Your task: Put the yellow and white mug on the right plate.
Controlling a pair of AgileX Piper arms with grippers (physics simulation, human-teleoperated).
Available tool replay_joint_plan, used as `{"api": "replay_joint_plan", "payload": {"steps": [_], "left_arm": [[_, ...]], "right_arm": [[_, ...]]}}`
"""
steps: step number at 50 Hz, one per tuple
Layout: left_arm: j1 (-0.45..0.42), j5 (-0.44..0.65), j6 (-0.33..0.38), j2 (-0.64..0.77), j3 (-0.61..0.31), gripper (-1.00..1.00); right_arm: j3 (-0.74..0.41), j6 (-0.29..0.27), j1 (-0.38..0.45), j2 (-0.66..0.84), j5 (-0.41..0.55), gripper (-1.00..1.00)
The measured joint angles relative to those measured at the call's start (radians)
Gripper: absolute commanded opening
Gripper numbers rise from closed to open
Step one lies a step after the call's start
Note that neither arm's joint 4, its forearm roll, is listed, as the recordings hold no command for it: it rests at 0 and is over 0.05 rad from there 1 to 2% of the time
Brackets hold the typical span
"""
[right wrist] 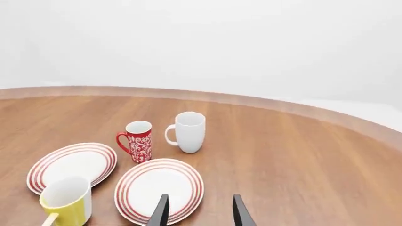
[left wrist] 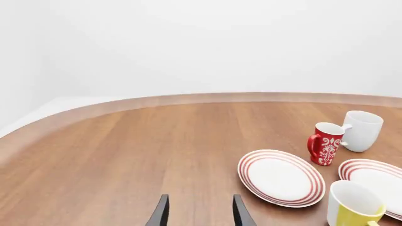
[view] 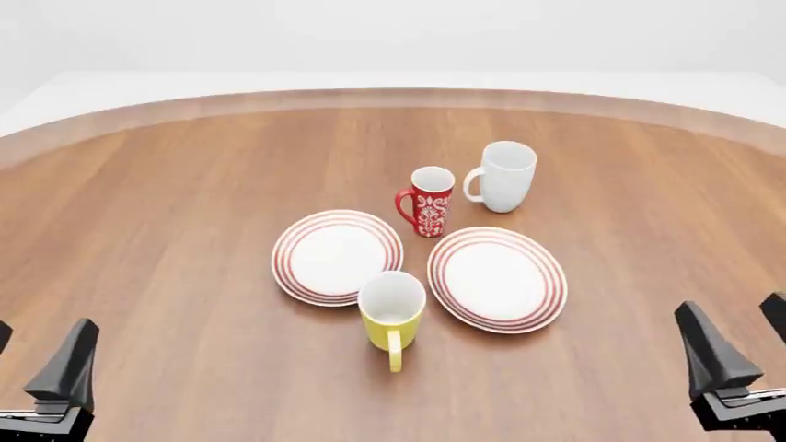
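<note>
Both grippers, left (view: pixel 37 364) and right (view: pixel 745 336), gape empty, well apart from the yellow and white mug (view: pixel 392 313).

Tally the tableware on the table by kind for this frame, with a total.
Mugs: 3, namely the yellow mug, the red patterned mug and the white mug
Plates: 2, namely the left plate and the right plate
Total: 5

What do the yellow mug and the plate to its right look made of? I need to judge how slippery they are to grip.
Yellow mug: looks like glazed ceramic, with a smooth plain yellow outside, a white inside and a thick rim. Right plate: likely glazed ceramic too, smooth white with red rings on the rim. Both are simulator renders, so hard plastic cannot be ruled out. Such smooth surfaces would probably be slippery.
</note>
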Motion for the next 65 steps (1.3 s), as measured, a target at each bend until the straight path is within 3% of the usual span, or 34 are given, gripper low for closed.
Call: {"api": "replay_joint_plan", "payload": {"steps": [35, 65], "left_arm": [[0.0, 0.0, 0.0, 0.0, 0.0, 1.0], [0.0, 0.0, 0.0, 0.0, 0.0, 1.0]], "right_arm": [[-0.314, -0.015, 0.229, 0.181, 0.219, 1.0], [-0.54, -0.001, 0.336, 0.447, 0.347, 1.0]]}}
